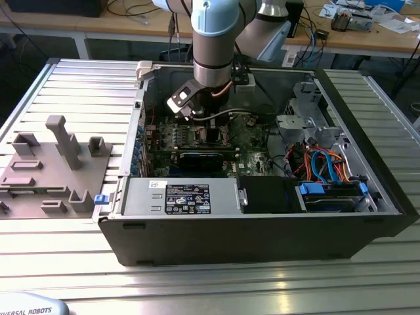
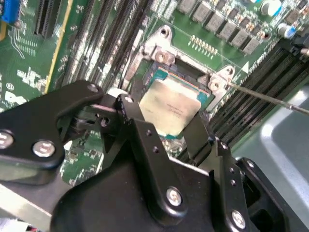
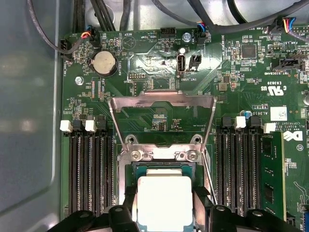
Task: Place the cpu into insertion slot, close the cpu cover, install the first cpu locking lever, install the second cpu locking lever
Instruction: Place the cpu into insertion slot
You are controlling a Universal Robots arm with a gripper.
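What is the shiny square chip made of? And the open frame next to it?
The cpu looks like metal on top: it is pale silver and smooth, with a dull sheen. The cover looks like thin sheet metal, maybe steel: it is silvery with bright glints, bent edges and a square window cut through it.

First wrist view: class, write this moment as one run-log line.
end effector: shut on cpu | cpu: at insertion slot | cpu cover: swung open
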